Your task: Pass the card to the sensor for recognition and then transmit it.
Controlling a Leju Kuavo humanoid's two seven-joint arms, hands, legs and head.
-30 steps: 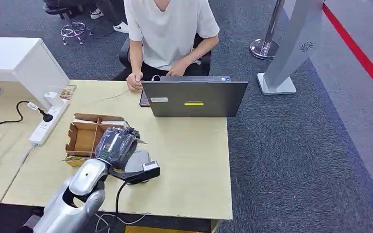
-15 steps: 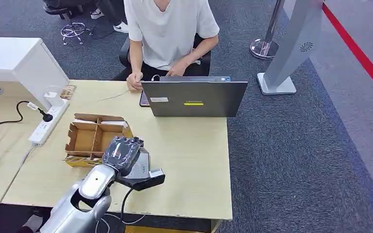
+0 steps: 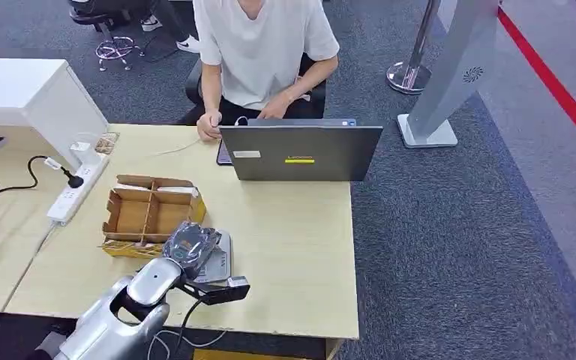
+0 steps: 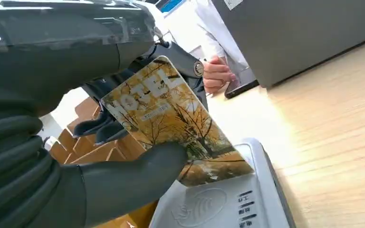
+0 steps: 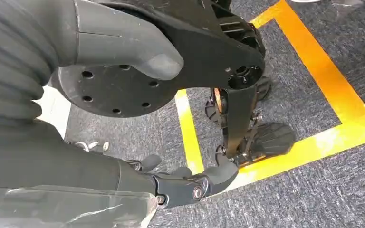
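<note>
**Card held low over the reader**

While the card (image 4: 171, 126) hung tilted over the sensor (image 4: 228, 204), its lower corner sat at or just above the grey pad; contact could not be confirmed. It carried an autumn-tree print with "HOTEL" lettering, and it looked thin, stiff, light and probably slick-faced, so a pinch across the flat faces near one edge seemed the sound hold. The left hand (image 4: 100, 156) had it that way, thumb pressed on the printed face and dark fingers behind. In the head view that hand (image 3: 190, 244) covered the sensor (image 3: 221, 259) near the front of the table (image 3: 292, 255).

Just beside the sensor stood a cardboard box (image 3: 150, 214) with dividers; its compartments looked mostly bare, though what lay along the far wall was too small to tell. Beyond it, a person (image 3: 259, 52) sat behind a laptop (image 3: 300, 152).

The right hand (image 5: 185, 183) hung over the carpet, fingers loosely apart, holding nothing.
</note>
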